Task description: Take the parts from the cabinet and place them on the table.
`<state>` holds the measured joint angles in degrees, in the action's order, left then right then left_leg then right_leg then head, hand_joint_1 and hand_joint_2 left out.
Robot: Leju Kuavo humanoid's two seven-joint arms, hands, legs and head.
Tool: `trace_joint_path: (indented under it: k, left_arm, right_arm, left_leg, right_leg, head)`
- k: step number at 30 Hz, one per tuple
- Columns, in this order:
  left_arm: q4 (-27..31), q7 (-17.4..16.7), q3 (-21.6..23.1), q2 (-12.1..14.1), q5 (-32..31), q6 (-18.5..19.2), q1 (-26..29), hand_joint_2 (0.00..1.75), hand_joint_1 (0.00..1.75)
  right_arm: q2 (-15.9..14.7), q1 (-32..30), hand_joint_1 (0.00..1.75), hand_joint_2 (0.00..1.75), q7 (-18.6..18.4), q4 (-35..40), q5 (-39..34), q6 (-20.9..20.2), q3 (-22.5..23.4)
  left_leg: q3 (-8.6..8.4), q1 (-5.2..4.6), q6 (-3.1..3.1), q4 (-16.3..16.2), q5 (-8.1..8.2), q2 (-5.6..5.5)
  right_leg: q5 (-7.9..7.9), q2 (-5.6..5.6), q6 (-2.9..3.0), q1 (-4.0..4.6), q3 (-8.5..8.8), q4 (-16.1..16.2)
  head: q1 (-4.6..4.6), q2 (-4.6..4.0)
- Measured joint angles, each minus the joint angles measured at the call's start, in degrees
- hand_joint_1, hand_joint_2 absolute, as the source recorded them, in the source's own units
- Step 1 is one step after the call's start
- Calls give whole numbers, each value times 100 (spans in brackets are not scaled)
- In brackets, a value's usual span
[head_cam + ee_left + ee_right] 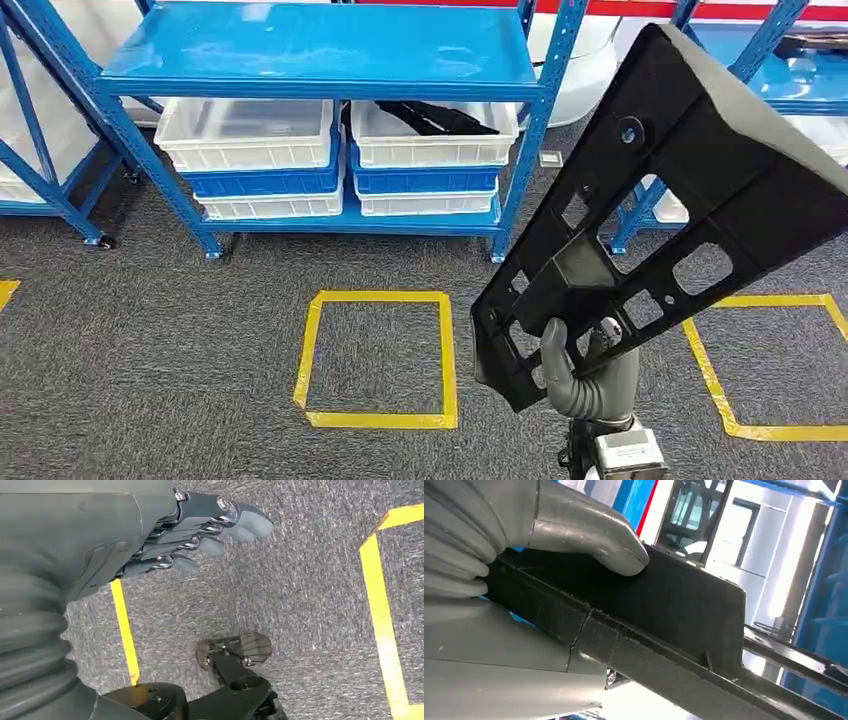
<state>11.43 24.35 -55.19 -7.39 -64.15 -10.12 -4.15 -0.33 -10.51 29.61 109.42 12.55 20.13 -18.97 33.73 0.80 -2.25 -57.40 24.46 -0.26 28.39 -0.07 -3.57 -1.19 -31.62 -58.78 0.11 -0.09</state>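
A large black plastic panel (660,210) with ribs and cut-outs is held up in front of me, tilted, its wide end toward the upper right. My right hand (585,375) grips its lower end. In the right wrist view the thumb (589,535) presses on the panel's black face (674,600). My left hand (200,532) hangs over the grey carpet with nothing in it, its fingers held together and lightly bent. More black parts (435,118) lie in a white bin (435,140) on the blue rack's lower shelf.
The blue rack (320,60) stands ahead, with stacked white and blue bins (250,150) under its top shelf. Yellow tape squares (375,355) mark the grey carpet in front of it. Another blue rack (790,80) stands at the right.
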Motion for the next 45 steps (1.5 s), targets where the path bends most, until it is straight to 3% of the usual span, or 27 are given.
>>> trace_joint_path:
  k: [2,4,5,6,8,9,11,14,15,18,19,20,21,23,24,25,28,30,33,34,35,36,38,39,41,43,45]
  left_arm:
    - [0,0,0,0,-4,0,-11,175,0]
    - [0,0,0,0,-6,0,-9,175,0]
    - [0,0,0,0,-9,0,-9,175,0]
    - [0,0,-2,-2,-9,0,-9,175,0]
    - [0,0,0,-4,-11,-2,-10,175,0]
    - [11,0,-2,19,-11,-4,-11,175,0]
    - [13,-2,0,22,-15,-9,-14,175,0]
    - [13,-2,0,13,-17,-13,-2,175,0]
    - [13,-2,0,15,-17,-13,-4,175,0]
    - [13,2,0,13,-22,-13,-8,175,0]
    - [13,2,0,13,-28,-13,-7,175,0]
    - [13,2,0,13,-28,-13,-5,175,0]
    - [13,2,0,13,-28,-13,-5,175,0]
    - [13,2,0,15,-28,-15,-12,175,0]
    - [13,2,0,26,-26,-17,-20,175,0]
    - [13,2,0,28,-28,-15,-31,175,0]
    - [13,0,2,26,-28,-15,-32,175,0]
    - [13,0,2,9,-28,-17,-40,175,0]
    - [15,0,0,11,-26,-15,-49,175,0]
    - [15,0,0,13,-26,-15,-45,175,0]
    - [15,-2,0,13,-28,-11,-43,175,0]
    - [13,-2,0,11,-35,-7,-42,175,0]
    - [13,-2,0,-4,-35,-2,-45,175,0]
    - [13,-4,0,-9,-35,-2,-50,175,0]
    - [13,-4,0,-5,-35,-9,-58,175,0]
    - [13,-7,0,-4,-46,-11,-45,175,0]
    - [13,-7,0,7,-48,-13,-44,175,0]
  right_arm:
    - [-4,-7,175,175,5,0,11,2,-2]
    - [-7,-26,175,175,5,-2,15,4,-7]
    - [-11,-28,175,175,5,-2,22,4,-7]
    - [-15,-28,175,175,5,-2,31,9,-7]
    - [-31,-28,175,175,5,-2,42,9,-4]
    - [-31,-22,175,175,7,-2,44,9,-7]
    - [-31,-39,175,175,20,4,44,13,-9]
    - [-35,-49,175,175,20,2,44,24,0]
    - [-31,-48,175,175,20,2,46,24,0]
    - [-31,-51,175,175,24,0,55,26,0]
    - [-31,-54,175,175,24,0,61,24,0]
    - [-31,-56,175,175,24,0,63,24,-2]
    - [-31,-57,175,175,24,0,63,24,-2]
    - [-31,-53,175,175,24,0,66,24,-2]
    - [-28,-51,175,175,24,0,66,20,-4]
    - [-31,-49,175,175,24,0,68,9,-4]
    - [-31,-50,175,175,24,0,74,7,-11]
    - [-35,-48,175,175,26,11,74,7,-11]
    - [-46,-48,175,175,31,13,83,4,-13]
    - [-52,-51,175,175,31,13,87,-2,-13]
    - [-55,-52,175,175,31,11,98,-7,-13]
    - [-55,-50,175,175,31,11,98,-9,-13]
    - [-63,-49,175,175,29,13,103,-9,-13]
    - [-63,-48,175,175,31,13,105,-9,-13]
    - [-61,-49,175,175,33,15,109,-9,-15]
    - [-77,-52,175,175,33,13,111,-9,-11]
    - [-77,-46,175,175,33,15,112,-9,-11]
  left_leg:
    - [36,2,-11,0,-11,4]
    - [73,3,20,-4,-31,4]
    - [84,13,39,-4,-42,1]
    - [93,34,66,-10,-53,-10]
    - [98,92,156,-23,-67,-35]
    - [104,65,221,-31,-71,-37]
    - [127,47,313,-39,-86,-48]
    - [142,107,385,-24,-117,-52]
    - [192,110,382,-186,39,-5]
    - [755,92,382,-1535,756,5]
    - [893,91,372,-1858,846,5]
    - [899,86,355,-1909,810,5]
    - [771,74,318,-1692,660,5]
    - [231,35,223,-720,217,12]
    - [-8,5,169,-258,132,45]
    - [-49,-32,181,-162,169,66]
    - [3,-92,154,-166,153,28]
    - [-14,-44,78,-76,80,20]
    - [37,-43,28,-77,53,-4]
    - [50,-46,26,-78,51,-12]
    - [56,-47,24,-79,48,-25]
    - [55,-47,25,-80,48,-36]
    - [40,-40,36,-81,42,-80]
    - [38,-39,53,-82,38,-100]
    - [74,-97,115,-107,33,-131]
    - [87,-79,172,-91,-2,-132]
    - [112,-52,233,-168,69,-100]
  right_leg:
    - [381,2,58,-11,-413,-848]
    - [575,2,20,-30,-763,-1545]
    - [512,1,-39,-52,-737,-1488]
    - [355,0,-120,-79,-571,-1154]
    - [-35,0,-282,-155,-7,-90]
    - [-46,2,-276,-158,70,124]
    - [-103,48,-70,-106,75,113]
    - [-163,41,76,-97,37,92]
    - [-170,32,104,-97,38,92]
    - [-179,-1,206,-28,22,87]
    - [-176,-6,211,-2,19,86]
    - [-176,-7,211,23,20,85]
    - [-176,-8,211,35,26,85]
    - [-172,-7,212,47,52,85]
    - [-169,-9,213,46,58,86]
    - [-163,-14,202,126,28,59]
    - [-180,-40,154,60,6,95]
    - [-88,-35,110,65,-87,-29]
    - [454,-18,169,50,-638,-1207]
    - [562,-14,154,50,-827,-1592]
    - [559,-14,104,44,-908,-1737]
    - [453,-15,48,38,-826,-1556]
    - [47,-11,-66,25,-341,-578]
    - [-113,18,-88,18,-85,-73]
    - [-167,30,32,35,-1,107]
    - [-179,16,91,67,-32,75]
    - [-235,-26,185,-11,-15,131]
  head:
    - [15,0]
    - [6,0]
    - [13,0]
    - [6,0]
    - [15,0]
    - [22,0]
    - [8,0]
    - [15,0]
    - [20,0]
    - [4,0]
    - [9,0]
    - [6,0]
    - [4,0]
    - [4,0]
    - [4,0]
    - [11,0]
    - [9,0]
    - [15,0]
    - [39,0]
    - [52,0]
    - [41,0]
    - [48,0]
    - [48,0]
    - [52,0]
    - [37,0]
    - [37,0]
    - [37,0]
